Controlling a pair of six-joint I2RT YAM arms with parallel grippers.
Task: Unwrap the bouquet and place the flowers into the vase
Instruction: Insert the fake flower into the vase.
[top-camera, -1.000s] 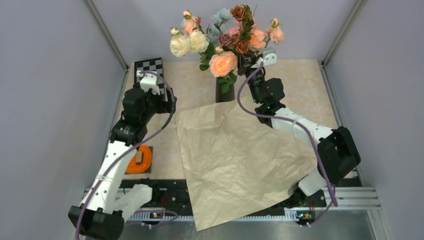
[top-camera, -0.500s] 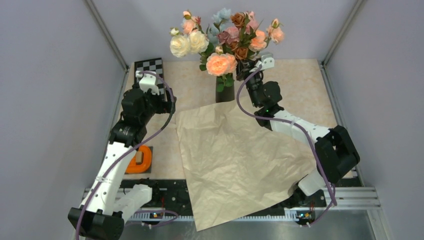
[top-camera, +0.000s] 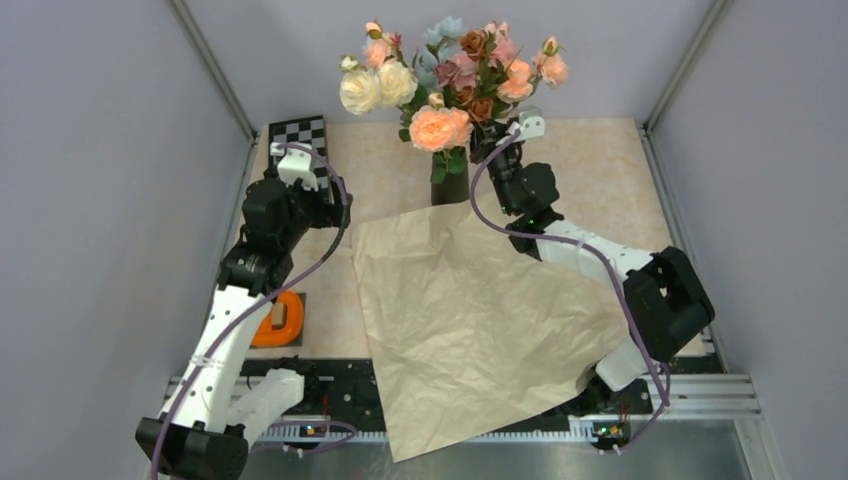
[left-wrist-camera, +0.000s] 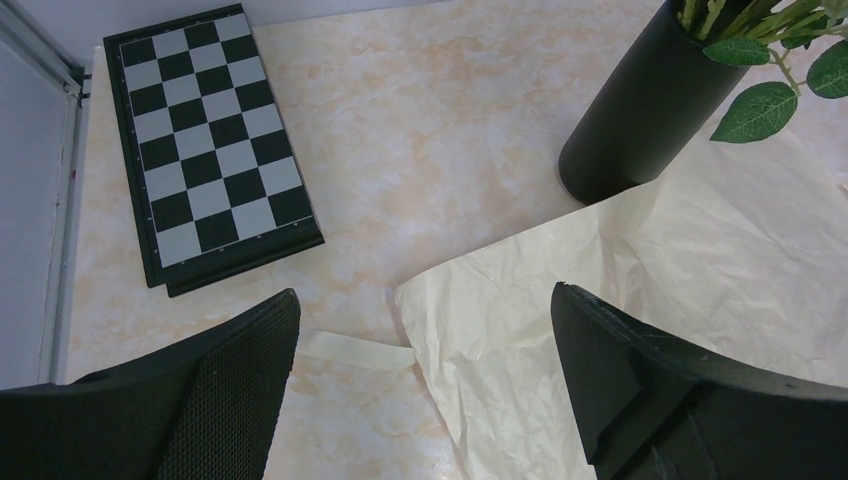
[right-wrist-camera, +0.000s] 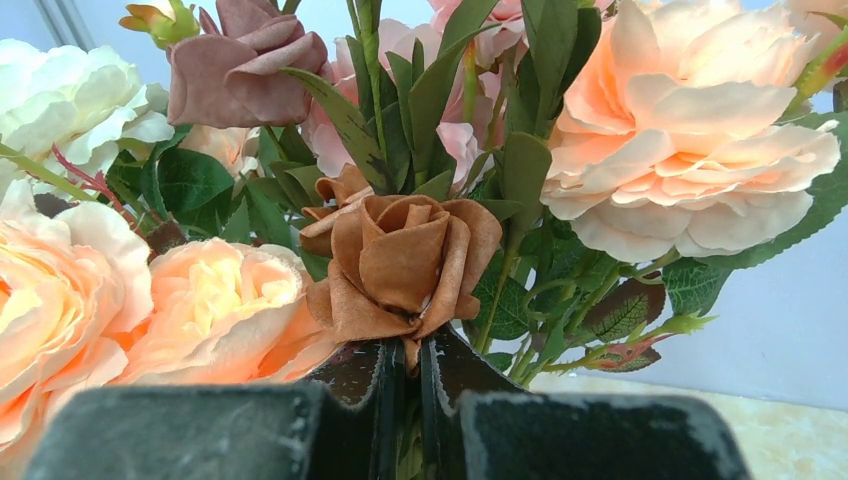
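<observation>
As the right gripper (top-camera: 492, 140) is easing left and down, pinched shut on the stem under a brown rose (right-wrist-camera: 405, 260), the flowers (top-camera: 440, 80) are gathering upright over the vase (top-camera: 449, 187), stems inside it. The left gripper (left-wrist-camera: 420, 390) is hanging wide open above the bare table near the chessboard. Probably only the release is remaining.
</observation>
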